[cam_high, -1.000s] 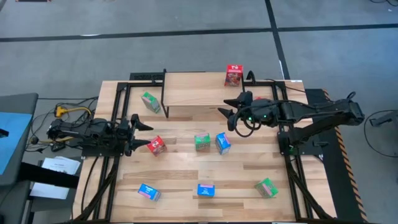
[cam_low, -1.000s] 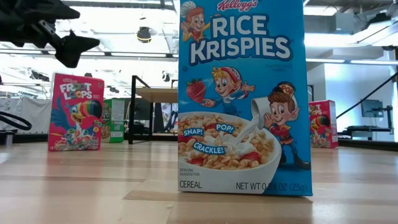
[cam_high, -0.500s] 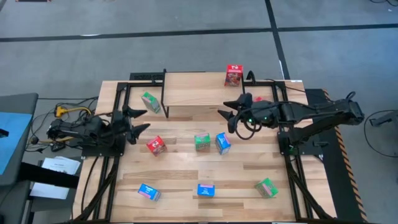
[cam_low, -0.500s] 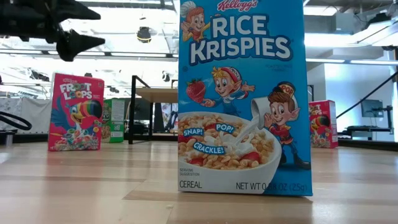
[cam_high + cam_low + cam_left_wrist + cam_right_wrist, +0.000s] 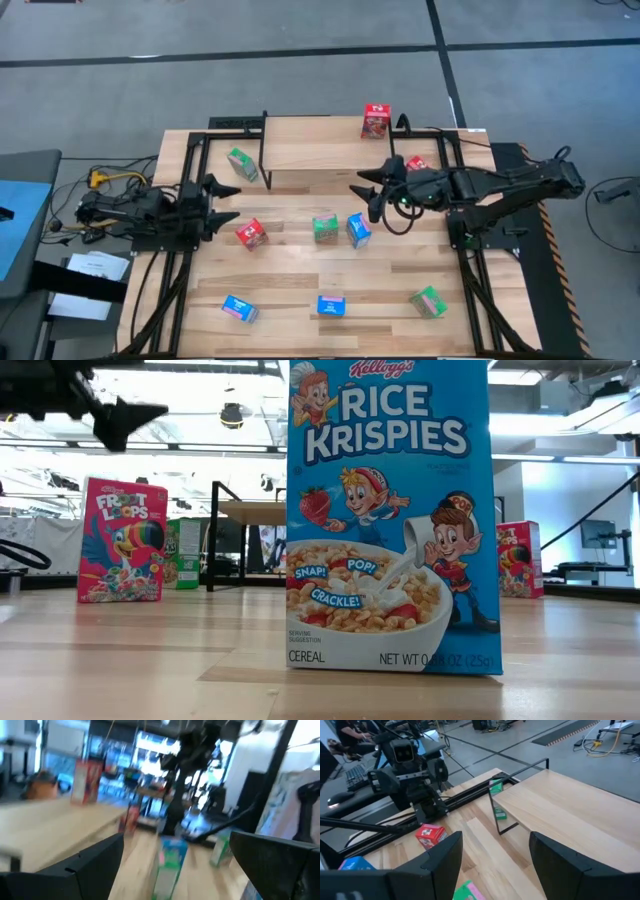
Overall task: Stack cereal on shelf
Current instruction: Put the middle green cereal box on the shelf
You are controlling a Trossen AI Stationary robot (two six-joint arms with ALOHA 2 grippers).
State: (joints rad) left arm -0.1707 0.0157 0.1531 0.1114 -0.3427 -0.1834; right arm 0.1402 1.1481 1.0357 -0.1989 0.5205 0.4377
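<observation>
My left gripper point(image 5: 218, 199) hovers open and empty near the table's left edge, just left of a red cereal box point(image 5: 251, 233) that stands on the tabletop. In the low view one of its fingers point(image 5: 122, 418) shows above that red box point(image 5: 122, 540). My right gripper point(image 5: 367, 182) hangs open and empty over the shelf's point(image 5: 310, 143) near right corner. One red box point(image 5: 376, 121) stands on the shelf's far right corner. Another red box point(image 5: 415, 163) sits beside the right arm. A green box point(image 5: 241, 163) lies by the shelf's left leg.
A green box point(image 5: 325, 228) and a blue box point(image 5: 358, 229) stand mid-table. Two blue boxes point(image 5: 239, 308) point(image 5: 331, 305) and a green one point(image 5: 428, 300) stand near the front edge. The front blue box point(image 5: 390, 510) fills the low view. Black frame rails run along both table sides.
My left gripper has risen slightly near the red box and tipped its fingers upward; the box stays standing where it was. My right arm has swung slightly toward the near edge, uncovering the red box beside it.
</observation>
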